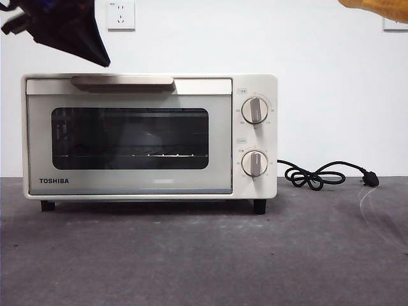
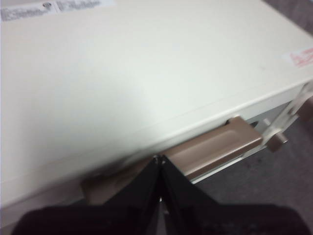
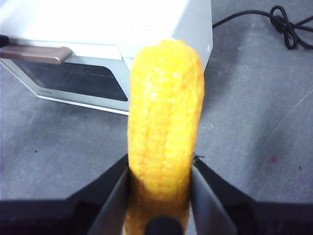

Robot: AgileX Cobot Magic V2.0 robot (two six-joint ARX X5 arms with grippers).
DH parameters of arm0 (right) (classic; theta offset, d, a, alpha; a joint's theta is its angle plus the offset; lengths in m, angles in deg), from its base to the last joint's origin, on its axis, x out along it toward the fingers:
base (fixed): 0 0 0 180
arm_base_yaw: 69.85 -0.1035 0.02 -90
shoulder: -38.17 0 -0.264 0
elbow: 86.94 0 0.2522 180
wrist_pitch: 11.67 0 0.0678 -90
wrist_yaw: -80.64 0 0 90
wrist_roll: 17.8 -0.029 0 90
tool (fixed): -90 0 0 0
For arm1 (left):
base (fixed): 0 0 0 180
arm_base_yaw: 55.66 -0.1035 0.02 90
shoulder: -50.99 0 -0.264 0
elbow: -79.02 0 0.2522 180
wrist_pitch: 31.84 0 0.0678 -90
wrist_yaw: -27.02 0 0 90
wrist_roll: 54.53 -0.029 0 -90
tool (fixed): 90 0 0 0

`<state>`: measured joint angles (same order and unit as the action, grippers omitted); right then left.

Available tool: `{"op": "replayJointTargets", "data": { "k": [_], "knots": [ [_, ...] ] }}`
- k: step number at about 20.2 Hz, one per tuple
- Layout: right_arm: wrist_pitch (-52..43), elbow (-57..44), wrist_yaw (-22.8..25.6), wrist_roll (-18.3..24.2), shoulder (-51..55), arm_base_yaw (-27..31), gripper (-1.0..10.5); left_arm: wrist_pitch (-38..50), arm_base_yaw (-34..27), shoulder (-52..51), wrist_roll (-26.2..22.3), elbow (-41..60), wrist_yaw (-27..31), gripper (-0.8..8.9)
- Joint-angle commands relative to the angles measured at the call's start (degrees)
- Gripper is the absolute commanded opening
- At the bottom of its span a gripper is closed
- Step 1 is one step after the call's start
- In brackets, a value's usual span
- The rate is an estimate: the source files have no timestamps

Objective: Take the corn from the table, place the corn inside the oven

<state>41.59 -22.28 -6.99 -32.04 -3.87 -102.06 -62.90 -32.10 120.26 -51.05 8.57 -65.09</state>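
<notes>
Two hazards: oven (image 1: 150,136) door shut, and left gripper (image 2: 159,166), fingers pressed together on nothing, poised above handle (image 2: 215,147), liable to slide off. Corn (image 3: 165,132) clamped in right gripper (image 3: 159,188), high above counter (image 1: 204,255); risks slipping.

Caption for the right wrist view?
Right claw grips the corn above the table, oven door shut.

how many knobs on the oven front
2: the upper knob and the lower knob, stacked on the oven right of its window.
</notes>
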Motion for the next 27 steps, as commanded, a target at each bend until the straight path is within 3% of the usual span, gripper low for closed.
{"op": "replayJointTargets", "data": {
  "k": [1,10,27],
  "knots": [
    [-0.22,0.07,-0.50,-0.63,0.04,-0.09,-0.1,0.24,0.17,1.51,-2.05,-0.09,1.66,-0.06],
    [-0.39,0.07,-0.50,-0.61,0.04,-0.09,-0.1,-1.60,0.20,6.40,-2.23,-0.09,2.34,-0.06],
    [-0.46,0.07,-0.48,-0.79,0.04,-0.09,-0.1,-18.56,4.44,6.71,-2.25,-0.09,1.84,-0.06]
  ]
}}
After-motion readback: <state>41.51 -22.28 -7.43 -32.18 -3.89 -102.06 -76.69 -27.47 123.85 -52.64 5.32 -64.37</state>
